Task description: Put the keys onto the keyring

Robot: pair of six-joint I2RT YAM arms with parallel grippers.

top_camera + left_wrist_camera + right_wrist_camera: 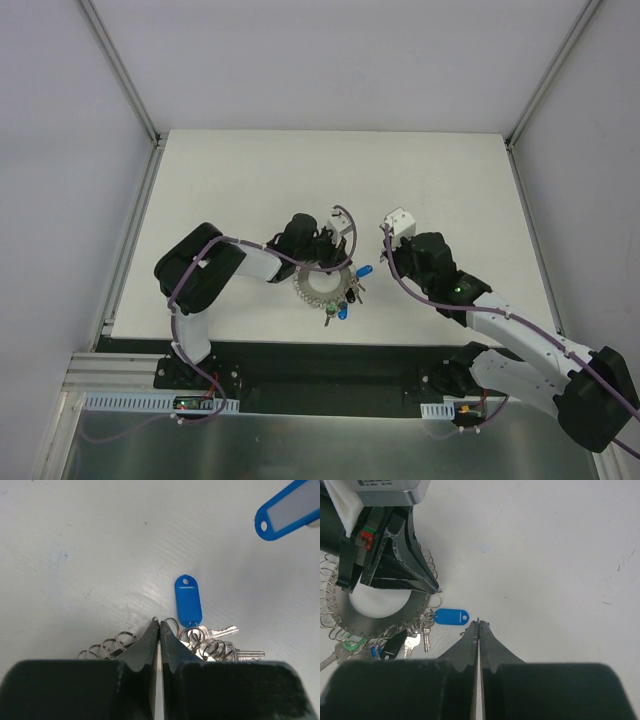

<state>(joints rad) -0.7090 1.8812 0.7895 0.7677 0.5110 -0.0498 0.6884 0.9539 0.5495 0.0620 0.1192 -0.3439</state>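
The large silvery-grey metal keyring with a coiled edge [308, 296] lies flat on the white surface [250, 180], between the two arms and nearer the left one. The left end effector [159, 623] stands over the ring's far-right rim, tips down among its small loops. The small silver keys [338, 308] fan out from the near-right rim onto the surface. A blue plastic tag [451, 616] lies just right of the ring, between it and the right end effector [478, 624], whose tips hover well above the surface.
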